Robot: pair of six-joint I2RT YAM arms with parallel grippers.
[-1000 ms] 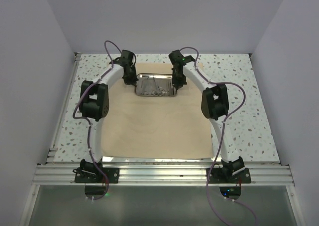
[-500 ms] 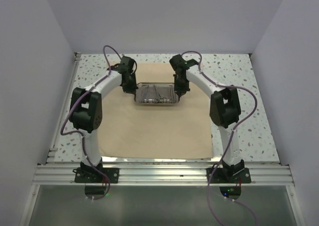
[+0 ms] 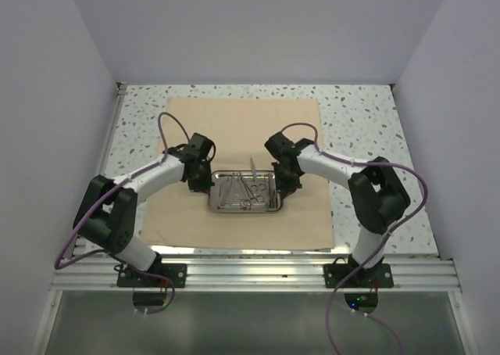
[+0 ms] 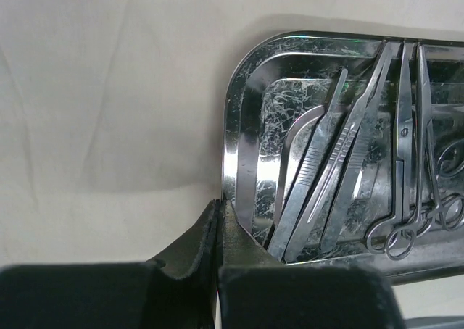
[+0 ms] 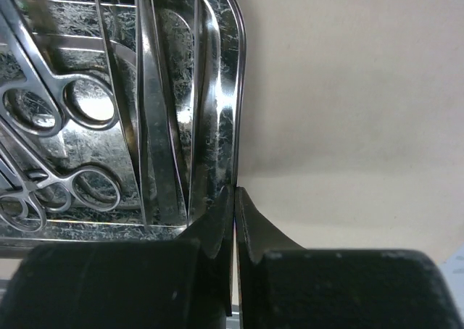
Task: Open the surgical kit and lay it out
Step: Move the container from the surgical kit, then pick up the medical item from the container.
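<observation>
With the left claw [image 4: 220, 211] and right claw [image 5: 235, 202] each clamped narrow on an end rim of the steel tray [image 4: 233, 97], at the near middle of the spread cloth wrap [image 3: 234, 124], both should travel level and matched so the instruments [image 3: 245, 189] do not slide.

Left wrist view: the shiny rectangular steel tray [image 4: 235, 126] runs off the right edge, and its near rim sits hidden behind the black fingers [image 4: 188, 246] of the left gripper [image 4: 220, 209]. Right wrist view: tray cut at left and top, clipping ring handles of the slim metal instruments [image 5: 156, 126]. From above, the instruments are small, but ring-handled and straight ones can be told apart.
</observation>
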